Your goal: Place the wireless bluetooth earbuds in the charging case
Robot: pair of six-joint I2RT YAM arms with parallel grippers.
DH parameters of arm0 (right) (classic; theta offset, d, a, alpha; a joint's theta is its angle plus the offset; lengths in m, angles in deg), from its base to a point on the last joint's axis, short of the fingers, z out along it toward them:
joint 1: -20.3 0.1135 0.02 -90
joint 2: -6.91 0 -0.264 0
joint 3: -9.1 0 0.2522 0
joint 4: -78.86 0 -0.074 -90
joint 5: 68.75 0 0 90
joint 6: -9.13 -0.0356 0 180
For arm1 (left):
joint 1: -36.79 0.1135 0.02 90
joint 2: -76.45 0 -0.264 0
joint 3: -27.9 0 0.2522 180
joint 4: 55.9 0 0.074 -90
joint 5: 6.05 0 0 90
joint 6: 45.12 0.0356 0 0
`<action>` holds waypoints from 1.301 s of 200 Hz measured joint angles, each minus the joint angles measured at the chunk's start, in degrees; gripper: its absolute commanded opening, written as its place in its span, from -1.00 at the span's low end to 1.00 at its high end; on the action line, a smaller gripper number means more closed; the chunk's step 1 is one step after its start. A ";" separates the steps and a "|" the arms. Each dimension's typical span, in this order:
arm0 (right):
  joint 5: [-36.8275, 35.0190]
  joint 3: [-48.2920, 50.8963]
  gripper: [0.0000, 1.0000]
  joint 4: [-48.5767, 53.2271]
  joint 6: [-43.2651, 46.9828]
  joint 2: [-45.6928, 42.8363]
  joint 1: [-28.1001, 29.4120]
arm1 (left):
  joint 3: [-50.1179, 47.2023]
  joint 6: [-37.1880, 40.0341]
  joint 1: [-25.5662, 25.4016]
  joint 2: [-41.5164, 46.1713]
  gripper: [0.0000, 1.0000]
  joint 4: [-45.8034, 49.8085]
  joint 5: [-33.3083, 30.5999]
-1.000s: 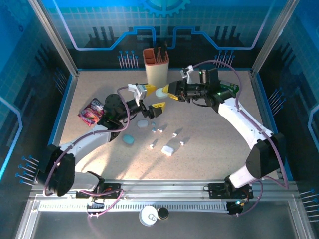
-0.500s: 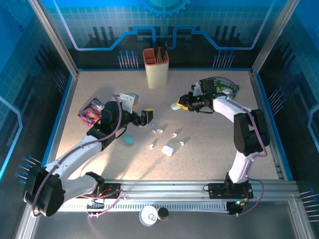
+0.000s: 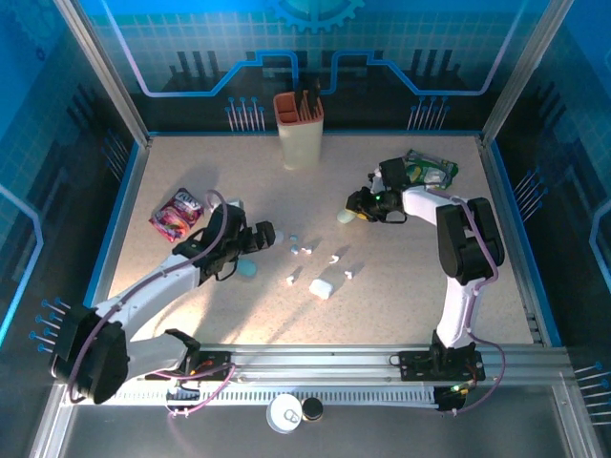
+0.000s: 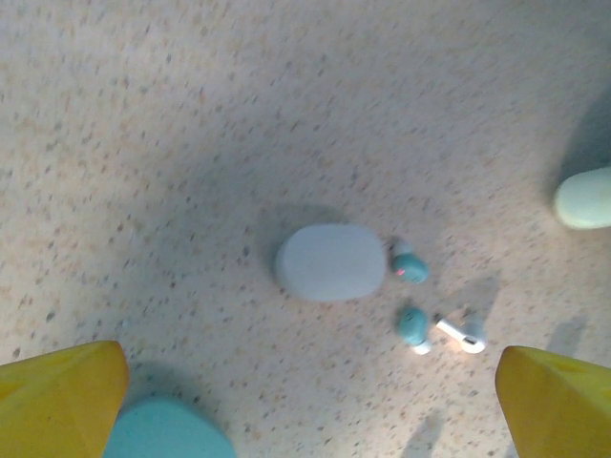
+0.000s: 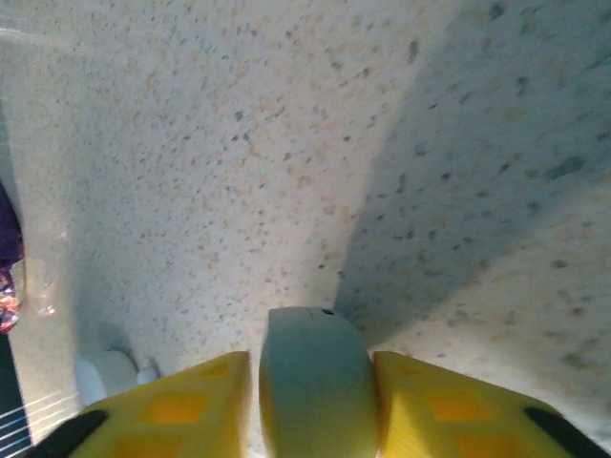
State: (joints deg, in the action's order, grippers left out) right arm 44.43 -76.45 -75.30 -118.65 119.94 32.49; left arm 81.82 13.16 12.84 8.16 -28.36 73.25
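1. The left claw (image 4: pixel 310 353) was spread wide above the tabletop (image 4: pixel 191 114). A white earbud (image 4: pixel 460 332) lay ahead, towards its right finger, with the stem crosswise.
2. The right claw (image 5: pixel 307 367) closely flanked the pale green charging case (image 5: pixel 313 405); whether it pinched it could not be told.
3. The left arm was nearer, with open tabletop around.

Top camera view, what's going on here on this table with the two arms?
The right gripper has a pale green case between its jaws, low over the table; whether it actually grips it is unclear. The left gripper hangs wide open above a pale blue case, with small earbuds lying loose beside it.
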 measured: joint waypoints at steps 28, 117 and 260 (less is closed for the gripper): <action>-1.64 0.00 0.15 0.61 1.81 -0.02 -1.36 | 1.90 -0.55 2.05 -3.48 0.99 3.65 1.55; -5.05 0.39 0.39 5.27 9.40 -11.65 -1.88 | 10.27 -20.96 4.98 -15.15 0.73 17.16 3.65; -5.81 3.30 0.39 7.48 10.86 -14.14 -1.88 | 11.45 -41.90 5.42 -24.79 0.11 23.87 6.95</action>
State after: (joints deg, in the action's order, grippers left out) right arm 38.61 -73.15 -67.83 -107.78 105.80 30.61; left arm 93.27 -28.74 18.27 -16.63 -4.49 80.20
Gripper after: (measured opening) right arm 0.694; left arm 0.593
